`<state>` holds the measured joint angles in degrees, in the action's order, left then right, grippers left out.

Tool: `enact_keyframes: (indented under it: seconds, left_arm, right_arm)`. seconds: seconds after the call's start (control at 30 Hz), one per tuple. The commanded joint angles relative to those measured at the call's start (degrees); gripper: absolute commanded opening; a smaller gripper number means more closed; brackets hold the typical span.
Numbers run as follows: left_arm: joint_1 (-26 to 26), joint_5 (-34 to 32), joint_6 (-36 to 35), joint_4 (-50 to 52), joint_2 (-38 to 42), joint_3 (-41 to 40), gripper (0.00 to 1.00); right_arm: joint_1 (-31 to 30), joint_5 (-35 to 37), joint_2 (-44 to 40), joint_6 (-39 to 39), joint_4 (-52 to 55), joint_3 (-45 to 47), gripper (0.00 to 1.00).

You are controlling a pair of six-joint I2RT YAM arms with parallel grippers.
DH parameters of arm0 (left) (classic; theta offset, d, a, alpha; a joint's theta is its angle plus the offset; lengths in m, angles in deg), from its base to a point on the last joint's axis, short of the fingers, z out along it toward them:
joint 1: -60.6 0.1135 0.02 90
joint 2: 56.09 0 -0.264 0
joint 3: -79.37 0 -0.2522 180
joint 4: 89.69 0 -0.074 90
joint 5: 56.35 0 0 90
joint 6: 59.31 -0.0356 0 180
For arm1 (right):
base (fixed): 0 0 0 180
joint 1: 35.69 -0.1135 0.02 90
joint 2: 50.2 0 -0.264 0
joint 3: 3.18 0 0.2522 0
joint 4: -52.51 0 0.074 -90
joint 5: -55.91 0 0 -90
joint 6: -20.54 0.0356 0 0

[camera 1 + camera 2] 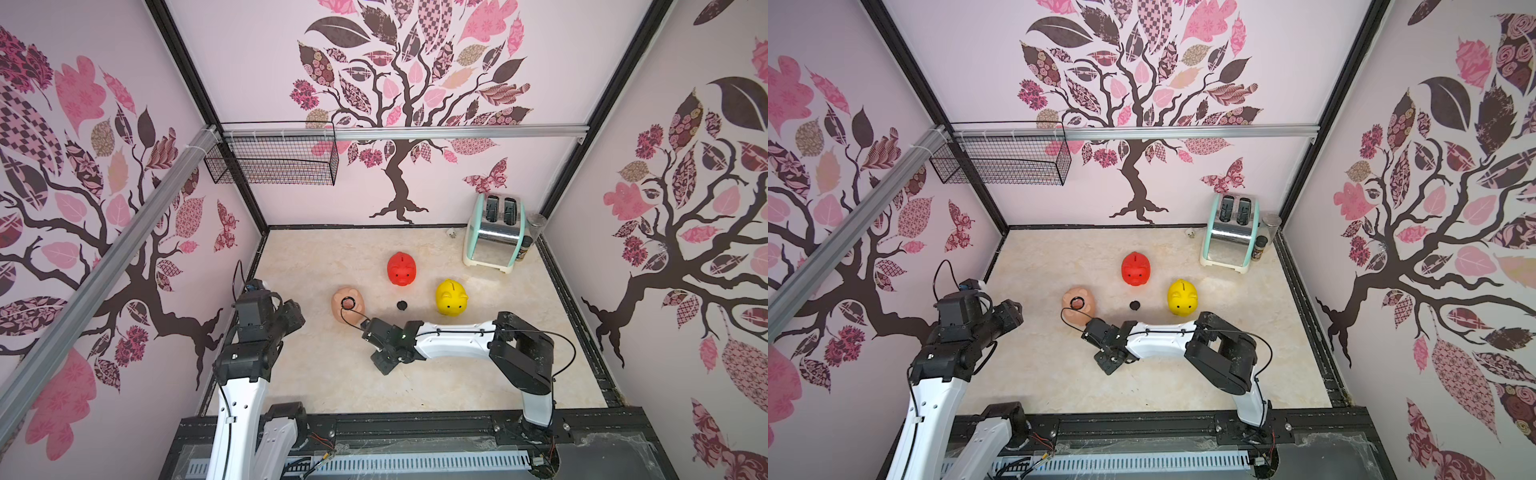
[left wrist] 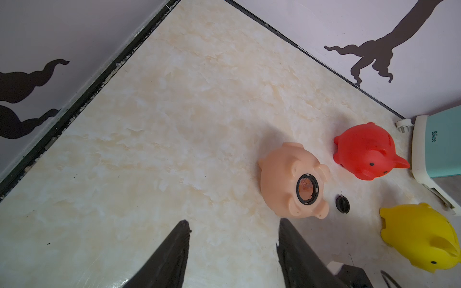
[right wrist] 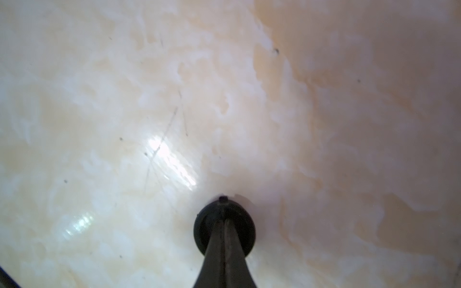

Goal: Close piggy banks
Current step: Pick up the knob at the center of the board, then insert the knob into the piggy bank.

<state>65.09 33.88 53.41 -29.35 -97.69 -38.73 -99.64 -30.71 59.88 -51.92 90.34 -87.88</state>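
the right gripper (image 3: 223, 218) is pinching shut on a black plug disc (image 3: 202, 229) at its tips, while the left gripper (image 2: 233, 224) is hanging spread and empty, the peach-pink pig (image 2: 279, 179) lying belly-up just ahead of its jaws, the red pig (image 2: 361, 149) and yellow pig (image 2: 419, 237) standing farther beyond.

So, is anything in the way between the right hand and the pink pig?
Nothing visible. Bare table lies between the right hand and the pink pig; the loose black plug sits off to one side.
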Motion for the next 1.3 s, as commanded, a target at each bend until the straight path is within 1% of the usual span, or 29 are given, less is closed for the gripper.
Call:
enact_keyframes:
  seconds: [0.0,0.23,0.67,0.93,1.07,1.27]
  left_arm:
    - [-0.1,0.2,0.0,-0.6,0.8,-0.6,0.59]
    - [-0.1,0.3,0.0,-0.6,0.7,-0.7,0.59]
    - [-0.1,1.5,0.3,-1.0,0.4,-0.9,0.59]
    - [-0.4,3.1,0.9,-1.6,-0.1,-1.1,0.59]
    - [-0.4,3.8,0.7,-1.8,-0.1,-1.2,0.59]
    - [-0.4,5.8,2.1,-2.4,-0.9,-1.4,0.59]
  right_arm:
    - [1.2,0.4,-3.9,1.0,3.6,0.3,0.00]
    - [2.3,0.5,-7.9,1.4,5.2,-0.1,0.00]
    - [4.2,-0.3,-8.4,2.7,4.8,-0.5,0.00]
    - [6.3,-2.5,-10.1,3.2,4.3,-1.0,0.00]
    - [7.4,-6.6,-12.9,3.9,3.8,-1.2,0.00]
    - [7.8,-3.9,-15.1,3.3,6.6,-4.5,0.00]
